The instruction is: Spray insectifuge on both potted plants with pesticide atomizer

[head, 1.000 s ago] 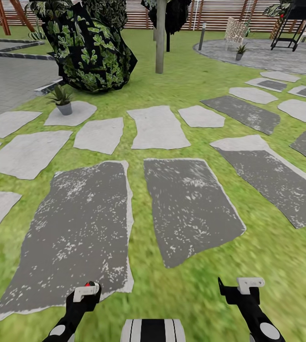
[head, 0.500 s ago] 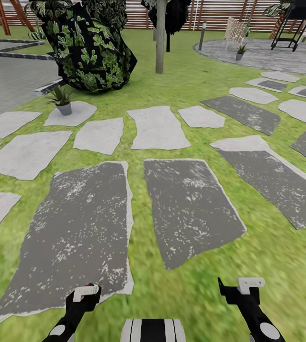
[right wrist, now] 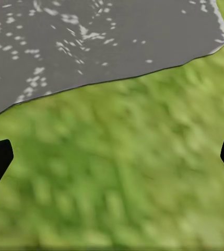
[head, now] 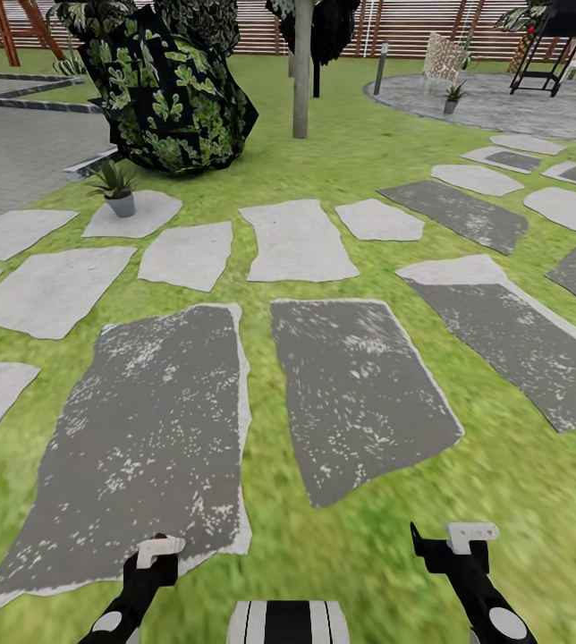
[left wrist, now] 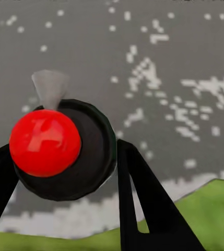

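The pesticide atomizer (left wrist: 59, 151), a dark round bottle with a red top, sits between the black fingers (left wrist: 143, 198) of my left gripper (left wrist: 65, 157), which is shut on it over a dark stepping stone (head: 145, 429). In the head view the left gripper (head: 156, 547) is at the bottom left and the open, empty right gripper (head: 453, 539) at the bottom right above grass (right wrist: 117, 172). One potted plant (head: 116, 186) stands on a pale stone at the far left. The other potted plant (head: 453, 96) stands on the round patio (head: 520, 112) at the far right.
A big dark-leaved shrub (head: 176, 89) and a tree trunk (head: 301, 72) rise behind the stones. A grey bollard lamp (head: 380, 67), a white chair (head: 444, 58) and a black frame (head: 547, 49) stand by the patio. Paving (head: 11, 152) lies left; a slatted fence (head: 413, 22) closes the back.
The left gripper has shifted a little to the left at the bottom of the head view, and the atomizer's red top that showed beside it has gone out of sight there. The right arm is still.
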Controlling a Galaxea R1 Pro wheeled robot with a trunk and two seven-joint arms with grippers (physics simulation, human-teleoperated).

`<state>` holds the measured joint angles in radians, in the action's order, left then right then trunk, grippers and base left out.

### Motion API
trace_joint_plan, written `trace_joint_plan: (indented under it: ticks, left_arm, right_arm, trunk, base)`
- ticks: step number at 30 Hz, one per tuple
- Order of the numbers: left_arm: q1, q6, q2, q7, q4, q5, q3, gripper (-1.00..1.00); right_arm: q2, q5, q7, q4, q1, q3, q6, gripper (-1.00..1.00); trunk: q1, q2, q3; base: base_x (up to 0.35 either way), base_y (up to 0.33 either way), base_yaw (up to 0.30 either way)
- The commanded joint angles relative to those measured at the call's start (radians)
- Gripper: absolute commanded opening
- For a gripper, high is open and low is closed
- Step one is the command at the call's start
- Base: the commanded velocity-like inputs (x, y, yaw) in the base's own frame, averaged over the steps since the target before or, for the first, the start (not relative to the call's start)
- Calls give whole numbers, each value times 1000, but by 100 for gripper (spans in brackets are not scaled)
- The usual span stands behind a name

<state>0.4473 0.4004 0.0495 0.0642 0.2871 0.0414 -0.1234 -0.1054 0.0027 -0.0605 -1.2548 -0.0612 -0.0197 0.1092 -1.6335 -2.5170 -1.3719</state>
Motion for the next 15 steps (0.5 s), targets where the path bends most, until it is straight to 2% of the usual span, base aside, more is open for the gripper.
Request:
trace_joint_plan:
  ticks: [1,8,15]
  left_arm:
    - [1,3,0,6,0,5,-8,-100]
    - [0,3,0,6,2,1,-8,-100]
    - [1,3,1,6,4,-37,-7,-100]
  right_arm:
    - [0,0,-4,-2,0,1,6,100]
    - [0,0,-4,-2,0,1,6,100]
    - [0,0,-4,-2,0,1,6,100]
  trunk:
    - [0,0,-1]
    - [0,0,-1]
    - [0,0,-1]
  base:
    - [0,0,0]
    - [0,0,0]
    - [0,0,0]
